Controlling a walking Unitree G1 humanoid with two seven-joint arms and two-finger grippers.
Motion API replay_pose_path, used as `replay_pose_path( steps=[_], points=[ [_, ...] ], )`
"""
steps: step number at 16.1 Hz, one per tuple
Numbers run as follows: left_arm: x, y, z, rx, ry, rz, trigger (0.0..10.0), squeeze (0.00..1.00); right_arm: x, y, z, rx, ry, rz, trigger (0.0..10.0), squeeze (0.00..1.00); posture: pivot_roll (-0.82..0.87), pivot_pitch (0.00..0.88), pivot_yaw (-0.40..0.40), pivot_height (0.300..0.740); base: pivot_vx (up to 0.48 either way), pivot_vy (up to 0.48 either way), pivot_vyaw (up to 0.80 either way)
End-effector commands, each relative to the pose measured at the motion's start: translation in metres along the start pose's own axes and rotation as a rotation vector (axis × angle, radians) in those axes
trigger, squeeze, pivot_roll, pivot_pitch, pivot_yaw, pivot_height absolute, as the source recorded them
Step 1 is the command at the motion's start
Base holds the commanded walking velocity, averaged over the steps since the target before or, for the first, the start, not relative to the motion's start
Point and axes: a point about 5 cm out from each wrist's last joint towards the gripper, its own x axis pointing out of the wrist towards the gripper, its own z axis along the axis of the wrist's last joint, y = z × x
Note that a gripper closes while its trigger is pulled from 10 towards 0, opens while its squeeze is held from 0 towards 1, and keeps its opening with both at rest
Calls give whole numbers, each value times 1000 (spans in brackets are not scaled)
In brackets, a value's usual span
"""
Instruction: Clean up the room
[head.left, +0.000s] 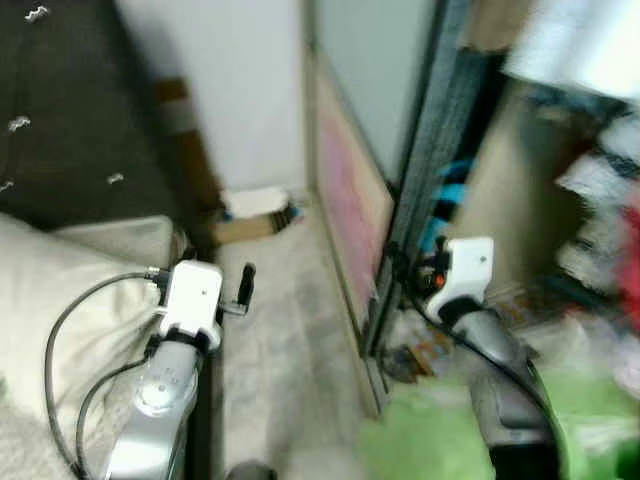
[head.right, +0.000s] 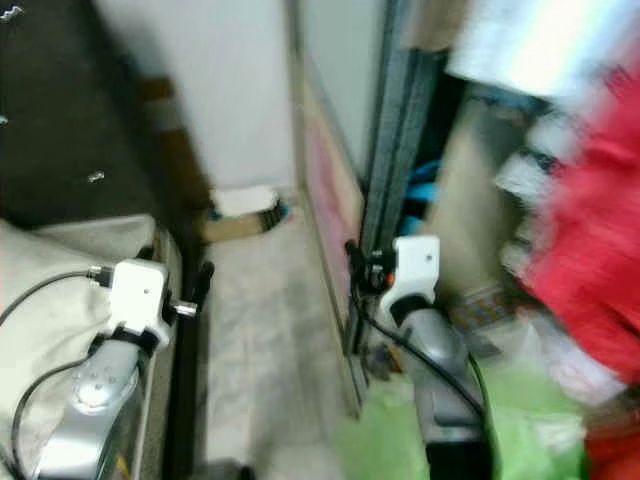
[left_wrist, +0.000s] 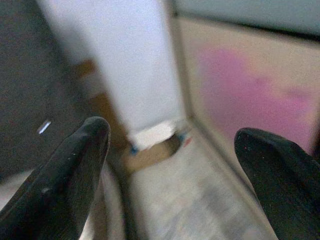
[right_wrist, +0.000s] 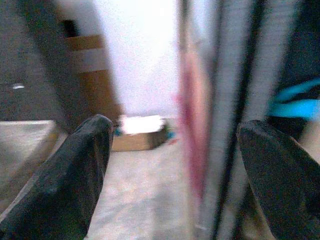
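Observation:
The pictures are blurred. My left gripper (head.left: 244, 287) hangs open over a narrow strip of pale floor (head.left: 280, 340), beside a cream bed (head.left: 60, 300); its fingers (left_wrist: 75, 165) stand wide apart with nothing between them. My right gripper (head.right: 355, 265) is open too, level with the edge of a dark sliding door frame (head.left: 420, 190), and it holds nothing (right_wrist: 175, 130). At the far end of the floor strip lies a low cardboard box (head.left: 255, 215) with something white on top.
A panel with a pink patch (head.left: 350, 200) leans along the right side of the floor strip. Behind the door frame is a crowded closet with red clothing (head.right: 590, 260) and a blue item (right_wrist: 295, 97). Something green (head.left: 430, 440) lies under my right arm. A dark headboard (head.left: 70, 110) stands behind the bed.

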Motion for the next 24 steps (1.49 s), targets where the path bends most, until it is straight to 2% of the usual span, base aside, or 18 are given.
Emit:
replay_pose_path(
  steps=[1, 5, 8, 11, 15, 18, 24],
  points=[
    [-3, 0, -8, -27, 29, 37, 10000, 0, 1, 1, 2, -8, -15, -4, 10000, 0, -60, 0, 8, 740, 0, 0, 800],
    [-8, 18, -9, -41, 39, 189, 10000, 0, 1, -3, 5, -17, -30, -13, 10000, 0, -41, 0, 4, 740, 0, 0, 800],
    [-8, 13, -4, -49, -4, 170, 10000, 0, 6, 4, 4, -12, -29, 12, 10000, 0, -28, 0, -10, 740, 0, 0, 800],
    [-10, 10, -4, -67, -7, 158, 10000, 0, 4, 3, 4, -4, -29, 9, 10000, 0, -34, 0, -7, 740, 0, 0, 800],
    [-10, 10, -5, -72, -8, 156, 10000, 0, 3, 3, 3, -1, -29, 12, 10000, 0, -44, 0, 2, 740, 0, 0, 800],
    [-11, 14, -4, -47, 0, 207, 10000, 0, 3, 6, 4, -7, -32, 36, 10000, 0, -40, 0, 4, 740, 0, 0, 800],
    [-10, 15, -2, -106, -13, 214, 10000, 0, 6, 8, 5, -10, -34, 60, 10000, 0, -33, 0, -5, 740, 0, 0, 800]
  ],
)
